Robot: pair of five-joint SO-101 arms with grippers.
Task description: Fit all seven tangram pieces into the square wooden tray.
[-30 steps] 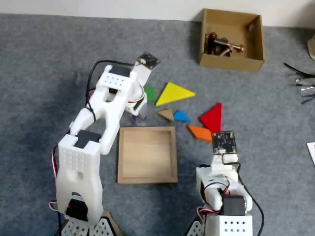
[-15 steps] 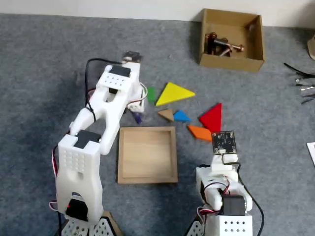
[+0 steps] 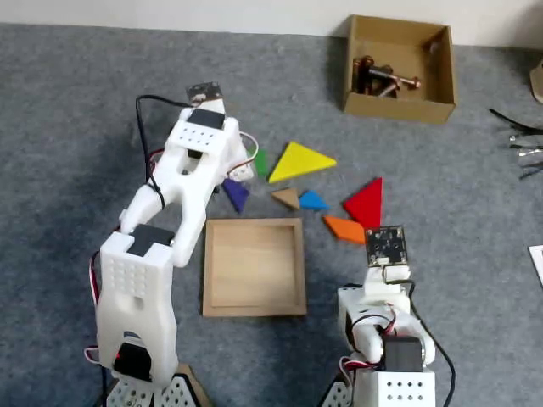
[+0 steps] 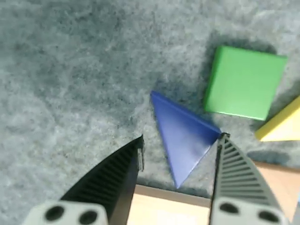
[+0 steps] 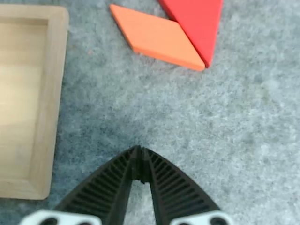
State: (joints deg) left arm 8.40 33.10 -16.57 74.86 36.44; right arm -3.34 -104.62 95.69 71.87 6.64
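1. Nearest to us on the right, the right tool [image 5: 139,152] hangs over the bare grey counter [image 3: 76,93]. Its fingers are pressed together with nothing between them.
2. Left of it lies the wooden tray [image 3: 254,309], which has no piece in it, so we judge that all seven are yet to be placed.
3. Just beyond the right tool sits the orange parallelogram [image 5: 157,36], touching the red triangle [image 5: 194,18]. Both lie flat, to the right of the tray's far corner.
4. Close to the tray's far rim are the tan triangle [image 3: 287,197] and the blue triangle [image 3: 313,201], side by side.
5. Left of those, just past the tray's far left corner, the indigo triangle [image 4: 180,126] lies flat. The left tool [image 4: 182,138] straddles it with fingers spread wide and grips nothing. One fingertip is at a corner of the piece, and the other stands clear of its edge.
6. We take this piece to be light, stiff, thin and smooth-sided. It offers only its low edges, so the fingertips would need to be down at the counter. A pinch from corner to edge may squirt it out sideways, so we would set one finger flat on the long edge.
7. Farther off are the green square [image 4: 244,82] and the yellow triangle [image 3: 299,161].
8. Farthest, on the right, a cardboard box [image 3: 394,108] holds metal parts [image 3: 382,78].
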